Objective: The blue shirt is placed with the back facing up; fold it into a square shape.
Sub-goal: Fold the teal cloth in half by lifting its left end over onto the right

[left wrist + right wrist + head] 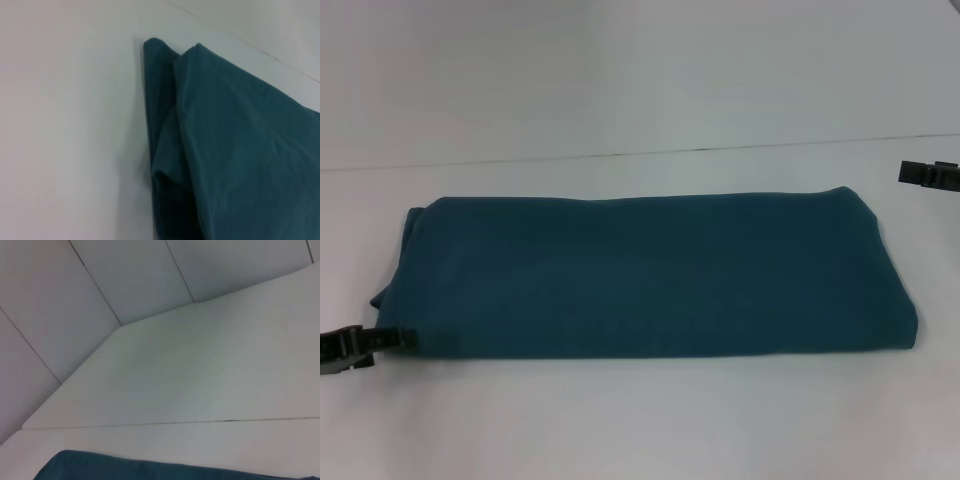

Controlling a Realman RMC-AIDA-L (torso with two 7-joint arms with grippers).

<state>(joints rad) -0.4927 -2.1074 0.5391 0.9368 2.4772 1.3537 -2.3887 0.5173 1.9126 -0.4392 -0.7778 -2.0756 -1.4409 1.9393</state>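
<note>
Left gripper (382,340): nearest, at the shirt's near left corner, fingertips touching or just meeting the cloth edge; it is open, not pinched on the fabric.
Blue shirt (640,275): folded into a long band lying flat across the white table (640,420), plain side up.
Right gripper (927,173): farther off, apart from the shirt's far right corner, holding nothing; its opening cannot be told.

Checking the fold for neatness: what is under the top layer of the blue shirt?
At the blue shirt's left end, more teal fabric layers peek out beneath; anything farther inside is covered.
</note>
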